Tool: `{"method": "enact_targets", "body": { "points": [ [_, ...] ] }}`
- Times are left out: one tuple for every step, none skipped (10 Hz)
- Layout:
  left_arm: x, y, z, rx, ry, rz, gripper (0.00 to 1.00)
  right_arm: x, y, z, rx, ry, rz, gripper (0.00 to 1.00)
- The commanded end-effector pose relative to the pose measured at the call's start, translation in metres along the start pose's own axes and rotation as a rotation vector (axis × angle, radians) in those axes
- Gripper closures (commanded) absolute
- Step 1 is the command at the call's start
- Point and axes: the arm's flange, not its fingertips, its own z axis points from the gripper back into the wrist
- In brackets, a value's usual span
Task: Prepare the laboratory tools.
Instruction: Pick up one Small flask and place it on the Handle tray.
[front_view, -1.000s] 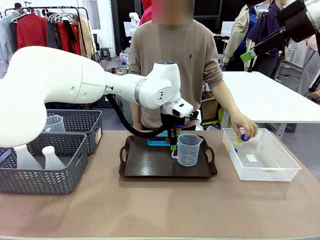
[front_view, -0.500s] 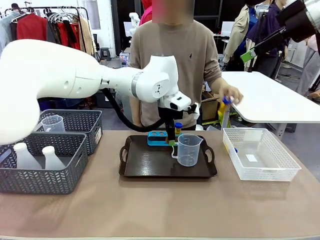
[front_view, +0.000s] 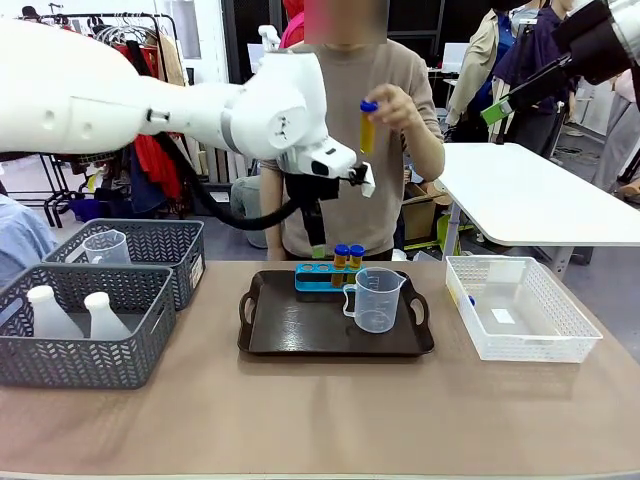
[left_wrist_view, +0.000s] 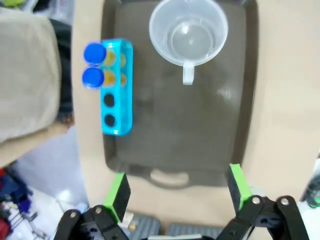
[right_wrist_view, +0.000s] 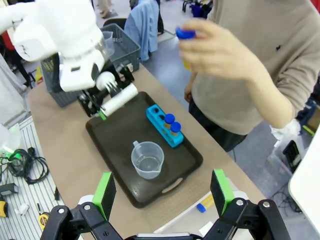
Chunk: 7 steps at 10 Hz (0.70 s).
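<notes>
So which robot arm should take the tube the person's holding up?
Probably the left. Its open fingers hang above the tray by the blue rack, which has two empty holes, near the hand holding the tube. The right fingers are high, off sideways.

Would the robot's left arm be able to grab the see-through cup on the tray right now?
Probably yes. The left gripper hangs above the tray, jaws open, and the beaker stands alone with nothing over it; the rack sits aside.
</notes>
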Motion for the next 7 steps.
{"method": "enact_targets", "body": {
  "points": [
    [-0.03, -0.018, 0.026, 0.04, 0.023, 0.095, 0.0, 0.0, 0.001, 0.0, 0.006, -0.012, 0.001, 0.0],
    [-0.047, -0.02, 0.048, 0.067, 0.029, 0.15, 0.0, 0.0, 0.001, 0.0, 0.006, -0.012, 0.001, 0.0],
    [-0.062, -0.023, 0.065, 0.097, 0.036, 0.219, 0.0, 0.0, 0.001, 0.0, 0.006, -0.012, 0.001, 0.0],
    [-0.079, -0.027, 0.079, 0.11, 0.041, 0.315, 0.0, 0.0, 0.001, 0.0, 0.006, -0.012, 0.001, 0.0],
    [-0.094, -0.033, 0.089, 0.122, 0.081, 0.397, 0.0, 0.0, 0.001, 0.0, 0.006, -0.012, 0.001, 0.0],
    [-0.106, -0.037, 0.094, 0.164, 0.084, 0.46, 0.0, 0.0, 0.001, 0.0, 0.006, -0.012, 0.001, 0.0],
    [-0.125, -0.039, 0.109, 0.214, 0.071, 0.534, 0.0, 0.0, 0.001, 0.0, 0.006, -0.012, 0.001, 0.0]
  ]
}}
